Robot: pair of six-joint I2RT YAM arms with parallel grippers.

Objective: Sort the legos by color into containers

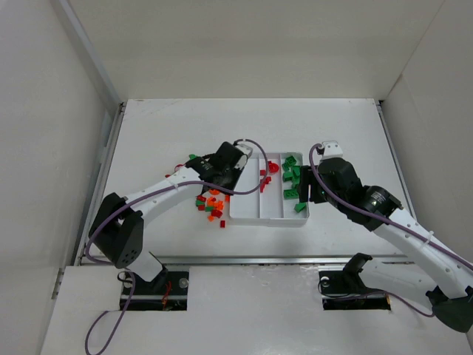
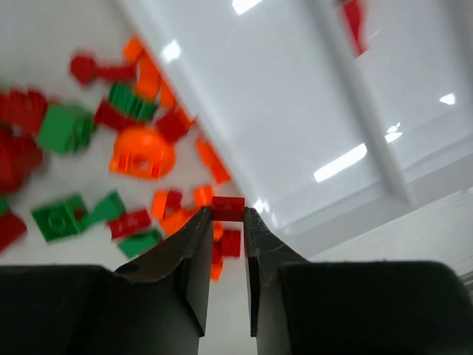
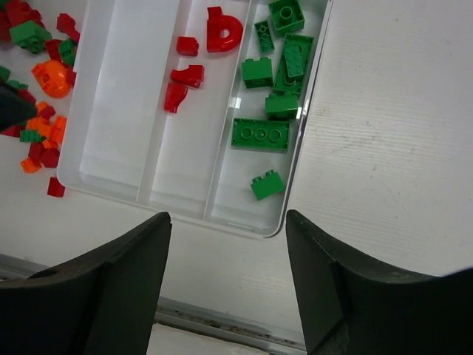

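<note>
My left gripper (image 2: 228, 216) is shut on a small red lego (image 2: 228, 206), held at the fingertips just above the loose pile of red, green and orange legos (image 1: 209, 205), beside the left wall of the white tray (image 1: 244, 216). An orange dome piece (image 2: 143, 153) lies in that pile. In the tray (image 3: 170, 214), several green legos (image 3: 260, 134) fill the right container and a few red legos (image 3: 222, 29) lie in the middle one. My right gripper (image 3: 228, 216) hangs open over the tray's near right corner, holding nothing.
White enclosure walls (image 1: 66, 111) stand to the left, right and behind the table. A metal rail (image 3: 222, 318) runs along the table's near edge. Purple cables (image 1: 255, 148) loop over both arms near the tray.
</note>
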